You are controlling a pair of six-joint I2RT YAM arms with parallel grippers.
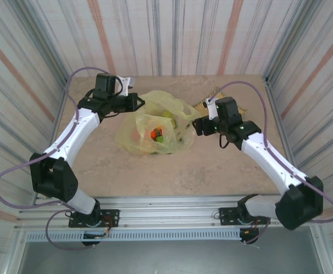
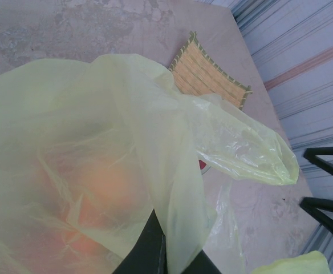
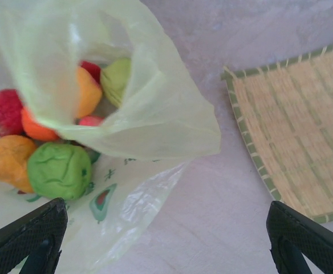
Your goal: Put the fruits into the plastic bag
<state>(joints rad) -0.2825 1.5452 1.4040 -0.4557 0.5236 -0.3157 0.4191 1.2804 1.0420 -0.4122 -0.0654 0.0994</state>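
The yellow-green plastic bag (image 1: 155, 128) lies mid-table with its mouth open toward the right. The fruits (image 1: 155, 135) sit inside it: in the right wrist view I see a green one (image 3: 59, 170), orange ones (image 3: 7, 160), a red one (image 3: 2, 111) and others behind the film. My left gripper (image 1: 138, 103) is shut on a fold of the bag's far-left rim, and the plastic bag (image 2: 98, 142) hangs from my left gripper (image 2: 172, 251). My right gripper (image 1: 198, 127) stands open just right of the bag's mouth; my right gripper (image 3: 166, 240) holds nothing.
A tan woven bamboo mat (image 3: 297, 120) lies on the table right of the bag, near the back right corner (image 2: 209, 71). Striped walls enclose the table on three sides. Bare tabletop (image 1: 172, 171) runs in front of the bag.
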